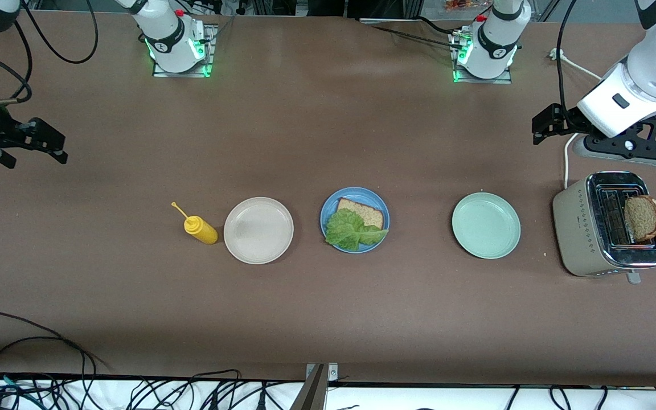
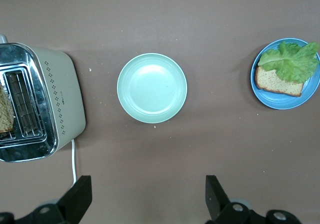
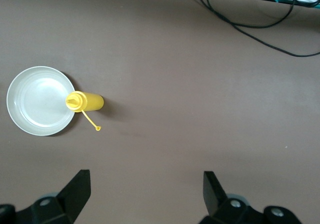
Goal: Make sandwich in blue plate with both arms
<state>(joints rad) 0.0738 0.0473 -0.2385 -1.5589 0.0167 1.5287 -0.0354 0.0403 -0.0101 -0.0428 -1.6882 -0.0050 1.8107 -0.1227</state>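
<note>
The blue plate (image 1: pixel 329 206) sits mid-table and holds one brown bread slice (image 1: pixel 363 211) with a ruffled green lettuce leaf (image 1: pixel 352 230) on its nearer part. They also show in the left wrist view: plate (image 2: pixel 287 100), bread (image 2: pixel 276 82), lettuce (image 2: pixel 293 60). A second bread slice (image 1: pixel 643 217) stands in the toaster (image 1: pixel 584 228), partly seen in the left wrist view (image 2: pixel 5 116). My left gripper (image 1: pixel 541 128) (image 2: pixel 148 199) is open and empty, up over the table beside the toaster. My right gripper (image 1: pixel 35 145) (image 3: pixel 146 196) is open and empty, over the right arm's end of the table.
An empty pale green plate (image 1: pixel 486 225) (image 2: pixel 152 87) lies between the blue plate and the toaster (image 2: pixel 60 104). An empty beige plate (image 1: pixel 258 230) (image 3: pixel 35 101) and a yellow squeeze bottle (image 1: pixel 200 229) (image 3: pixel 86 101) lie toward the right arm's end. Cables hang along the table's near edge.
</note>
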